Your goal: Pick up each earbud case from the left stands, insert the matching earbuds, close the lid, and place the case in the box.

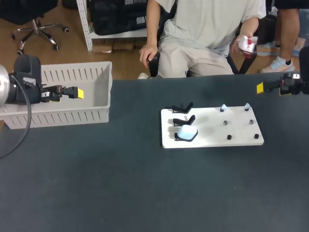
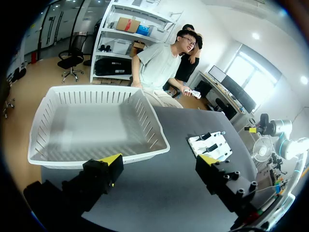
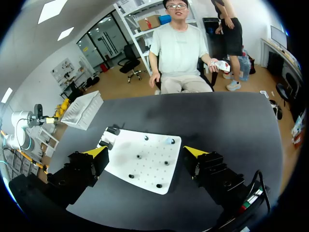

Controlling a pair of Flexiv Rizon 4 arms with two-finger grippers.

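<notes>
Head view looks down on a dark tabletop (image 1: 120, 183) with a white board (image 1: 212, 141) lying right of its middle. Along the board's left edge are three black stands (image 1: 183, 107). The stand nearest the robot carries the pale earbud case (image 1: 186, 132), lid shut. On the board's far right part two pale earbuds (image 1: 223, 108) sit on posts, and four dark posts (image 1: 225, 123) stand nearer the robot. Well to the left of the board is the white slatted box (image 1: 72, 77). The left gripper (image 1: 77, 93) hovers over the box's inside. The right gripper (image 1: 260, 88) hangs past the board's far right corner. Both are seen side-on here, so their opening cannot be judged from above.

Left wrist view settles that for the left gripper (image 2: 161, 159): its fingers (image 2: 112, 162) stand wide apart with nothing between them. The box (image 2: 154, 133) lies just ahead. The board (image 2: 212, 145) is small beyond the box's near corner, and its stands show only as dark specks.

Right wrist view shows the right gripper (image 3: 145, 151) equally wide, its fingers (image 3: 94, 153) empty. The board (image 3: 145, 166) lies ahead, spanning the gap between them. Its posts are plain to see, but the case among the stands (image 3: 112, 129) is too small to pick out. The box (image 3: 87, 108) lies well past the board.
</notes>
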